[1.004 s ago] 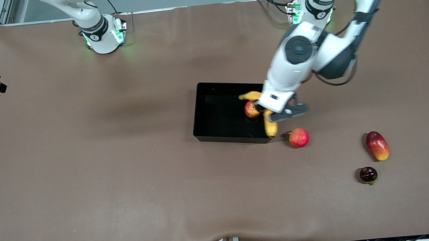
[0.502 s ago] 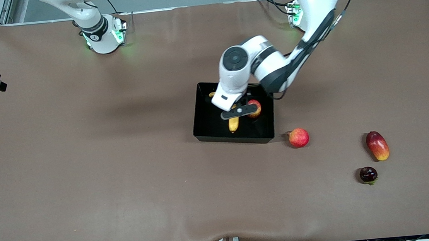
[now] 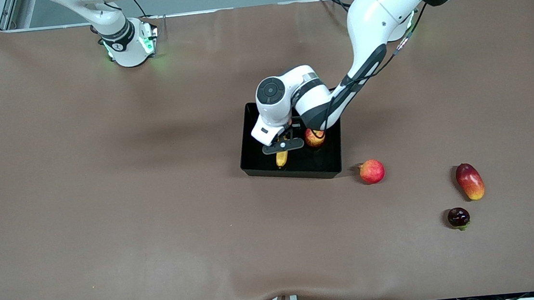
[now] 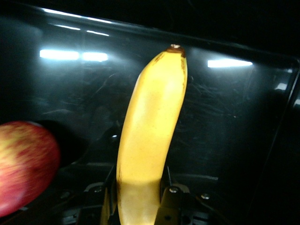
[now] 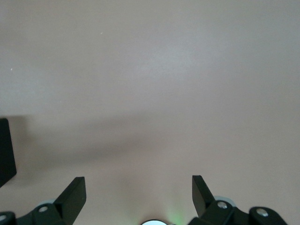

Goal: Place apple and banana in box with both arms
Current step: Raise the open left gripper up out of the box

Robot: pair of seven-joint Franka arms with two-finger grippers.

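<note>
The left gripper [image 3: 280, 145] is inside the box [image 3: 252, 141], its fingers [image 4: 171, 204] pinching 1 banana [image 4: 149, 140] around its middle. The banana points toward the box wall nearest the front camera. 1 apple [image 3: 314, 137] lies in the same box, just beside the banana, toward the left arm's end.

The right gripper [image 5: 138, 197] waits with its fingers spread wide above bare table [image 5: 154, 84] near the edge where the arm bases stand.

Outside the box lie 3 other fruits: 1 pinkish-red fruit [image 3: 372, 171] near the box corner, 1 mango [image 3: 470, 181] and 1 dark round fruit [image 3: 458, 217], both toward the left arm's end.
</note>
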